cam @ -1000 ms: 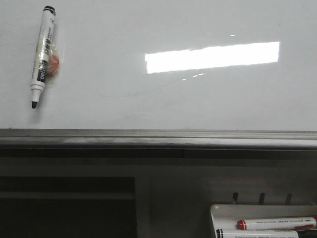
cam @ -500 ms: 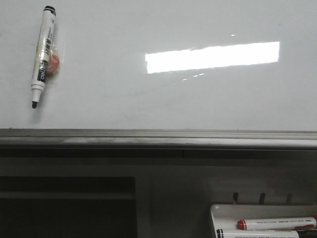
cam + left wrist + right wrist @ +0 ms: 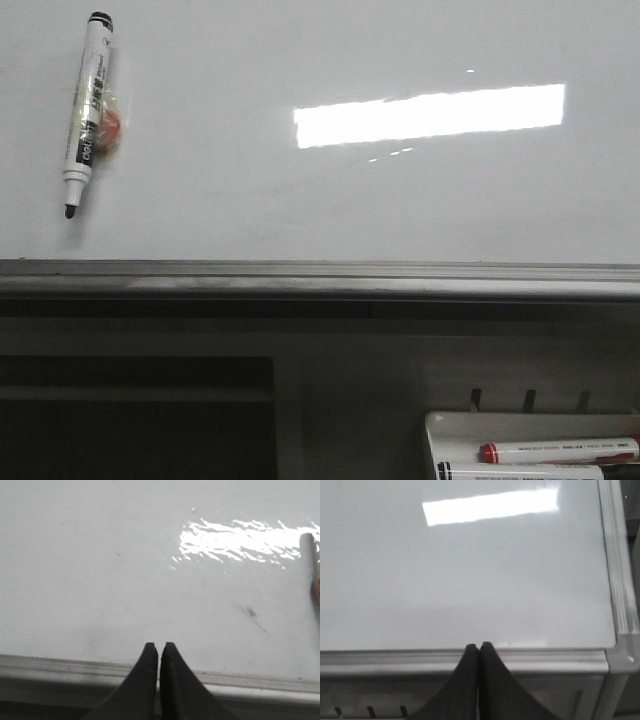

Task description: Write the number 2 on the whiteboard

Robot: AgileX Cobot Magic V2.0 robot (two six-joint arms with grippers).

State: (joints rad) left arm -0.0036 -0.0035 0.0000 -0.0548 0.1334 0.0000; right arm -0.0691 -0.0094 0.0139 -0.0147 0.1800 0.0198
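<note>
Wide glossy white whiteboard (image 3: pixel 330 215), with a grey metal bottom rail (image 3: pixel 320 280) running along its lower edge, is shown in all three views; a bright rectangular light reflection (image 3: pixel 430 113) lies across its upper right part in the front view. No drawn figure is seen on the board's surface; only faint smudges and one small dark mark (image 3: pixel 251 614) are visible in the left wrist view. One white-barrelled marker with a black cap and black tip (image 3: pixel 86 110) is held flat against the board at its upper left, tilted slightly, tip pointing down; a small orange-red round piece (image 3: pixel 109 125) sits just beside its barrel, touching it. Below the rail, at lower right, a small white tray (image 3: pixel 440 425) is seen holding two white markers: one with a red band (image 3: pixel 555 451) and, below it, one with a black band (image 3: pixel 520 471), partly cut off by the frame edge. Left gripper (image 3: pixel 159 647), black and tapered, is shown with its two fingers pressed together, nothing between them, its tips over the lower edge of the board. Right gripper (image 3: pixel 479 647), likewise black, is shown with fingers pressed together and empty, its tips at the rail well to the left of the board's grey corner piece (image 3: pixel 620 655).
</note>
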